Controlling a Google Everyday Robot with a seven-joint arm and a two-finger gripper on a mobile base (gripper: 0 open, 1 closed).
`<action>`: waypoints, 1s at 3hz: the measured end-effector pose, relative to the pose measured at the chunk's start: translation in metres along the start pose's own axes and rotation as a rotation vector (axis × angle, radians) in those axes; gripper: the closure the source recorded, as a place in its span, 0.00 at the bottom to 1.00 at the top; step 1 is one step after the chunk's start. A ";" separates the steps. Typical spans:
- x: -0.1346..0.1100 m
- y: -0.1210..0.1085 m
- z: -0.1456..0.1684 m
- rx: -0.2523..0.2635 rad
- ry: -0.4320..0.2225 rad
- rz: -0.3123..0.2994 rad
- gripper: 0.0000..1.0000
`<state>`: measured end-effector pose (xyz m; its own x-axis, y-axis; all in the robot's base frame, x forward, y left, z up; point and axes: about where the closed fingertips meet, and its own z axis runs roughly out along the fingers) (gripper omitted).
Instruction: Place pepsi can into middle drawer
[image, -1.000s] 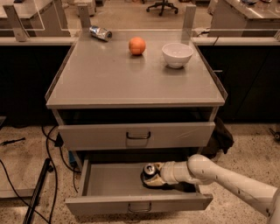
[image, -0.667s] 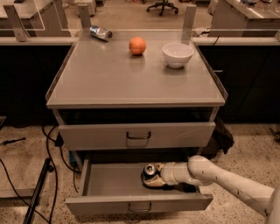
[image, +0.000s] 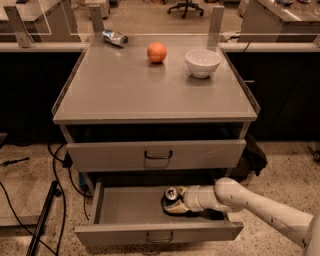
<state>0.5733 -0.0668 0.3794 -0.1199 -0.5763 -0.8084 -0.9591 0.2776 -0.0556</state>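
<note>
Hardly anything has moved since the earlier frames: the white rounded arm (image: 250, 202) and its gripper (image: 178, 205) stay at the same place inside the open middle drawer (image: 120, 233) of the grey metal cabinet (image: 150, 95).

That drawer is wide, shallow and made of smooth grey metal, with a small bar handle on its front. The dark blue pepsi can (image: 171, 195) is in the right half of it, its round silver top facing up. The pale gripper is opening around the lower body of the can, close to the drawer floor.

Above it, the upper grey drawer (image: 110, 155) is closed. On the flat matte cabinet top sit a round orange fruit (image: 157, 52) and a smooth white bowl (image: 202, 62) near the back, and a silver crushed can (image: 115, 37) lies at the back left corner.

Around the cabinet is a speckled stone floor (image: 30, 175), with black cables (image: 12, 197) to the left.
</note>
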 end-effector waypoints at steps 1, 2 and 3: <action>0.000 0.000 0.000 0.000 0.000 0.000 0.27; 0.000 0.000 0.000 0.000 0.000 0.000 0.03; 0.000 0.000 0.000 0.000 0.000 0.000 0.00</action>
<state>0.5733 -0.0667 0.3793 -0.1199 -0.5763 -0.8084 -0.9591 0.2774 -0.0555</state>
